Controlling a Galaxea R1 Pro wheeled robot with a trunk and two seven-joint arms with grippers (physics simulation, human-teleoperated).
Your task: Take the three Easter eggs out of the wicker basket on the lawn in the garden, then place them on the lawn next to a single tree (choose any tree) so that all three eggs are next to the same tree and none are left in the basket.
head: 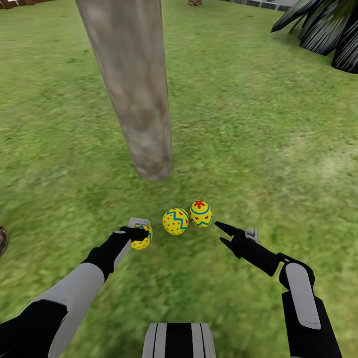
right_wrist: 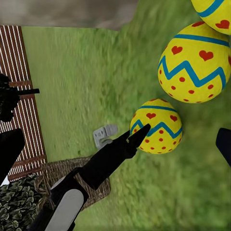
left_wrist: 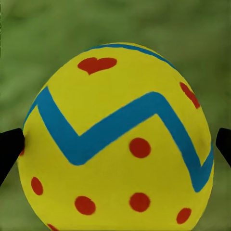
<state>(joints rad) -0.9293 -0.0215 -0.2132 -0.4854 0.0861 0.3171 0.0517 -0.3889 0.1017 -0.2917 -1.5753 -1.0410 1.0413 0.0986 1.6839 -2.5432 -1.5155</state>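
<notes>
- Your third egg [head: 142,237] sits between the jaws of the left gripper [head: 138,233], on the lawn [head: 258,149] on the robot's side of the tree [head: 134,89]; in the left wrist view the egg [left_wrist: 118,139] has a dark fingertip [left_wrist: 9,149] at each flank, but the jaws are wide open around it and it is already let go
- The other two eggs lie on the grass just short of the tree's foot: the zigzag egg [head: 175,221] and the flower-topped egg [head: 201,214], touching or nearly so, with the released egg close beside the zigzag one
- Main risk: if you swing the left jaws sideways while the egg is between them, it may roll and knock its neighbour; both could wander from the trunk
- Second risk: a finger that drags on the way out could flick the egg sideways, so pull back along the arm's own line
- The right gripper [head: 224,234] hovers with jaws spread and empty, near the flower-topped egg; a careless sweep towards the tree would nudge that egg
- Open grass lies on every side away from the tree; the trunk blocks the far side, and a dark broad-leaved plant [head: 323,30] stands well apart
</notes>
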